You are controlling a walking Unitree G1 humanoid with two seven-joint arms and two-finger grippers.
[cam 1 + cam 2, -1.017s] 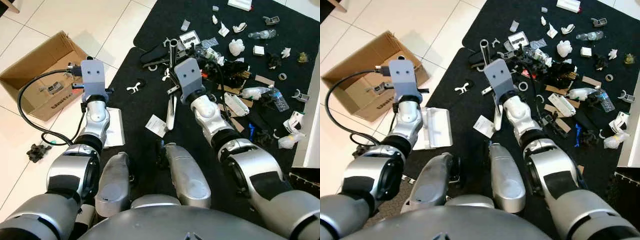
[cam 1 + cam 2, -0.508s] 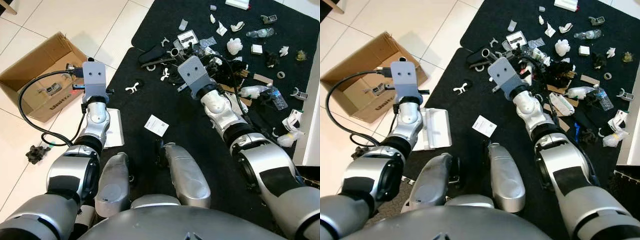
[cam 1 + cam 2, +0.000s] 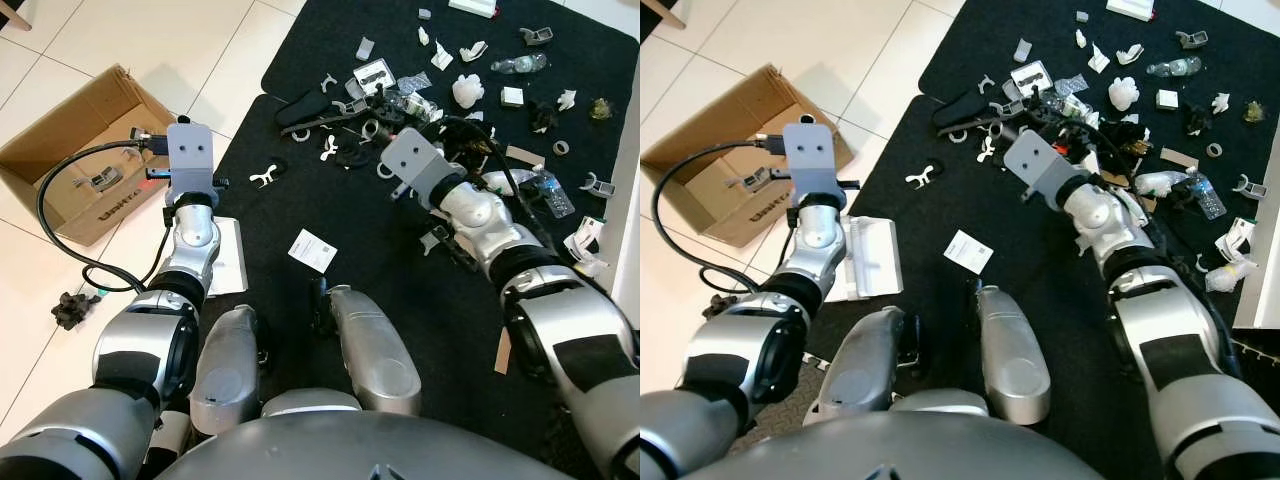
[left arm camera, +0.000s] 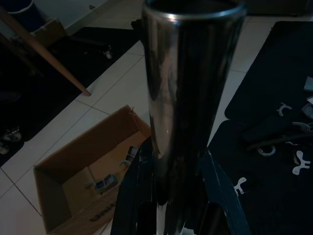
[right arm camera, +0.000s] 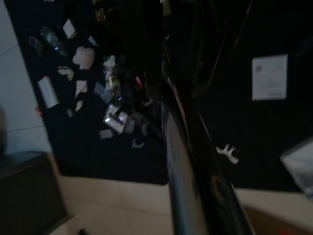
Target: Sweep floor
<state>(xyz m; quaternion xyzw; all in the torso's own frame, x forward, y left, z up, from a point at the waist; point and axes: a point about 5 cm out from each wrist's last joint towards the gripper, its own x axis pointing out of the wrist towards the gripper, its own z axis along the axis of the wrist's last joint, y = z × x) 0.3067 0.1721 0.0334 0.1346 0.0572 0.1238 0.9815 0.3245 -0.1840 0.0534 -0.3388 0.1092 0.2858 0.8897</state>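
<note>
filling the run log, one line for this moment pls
task: sweep floor | left hand: shut on metal handle | right hand: on dark broom pole, over litter | mat: littered

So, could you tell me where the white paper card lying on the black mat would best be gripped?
The white paper card lies flat on the black mat, apart from the litter. Probably best to come straight down and pinch one free corner or edge, since it offers no height to close a claw around.
</note>
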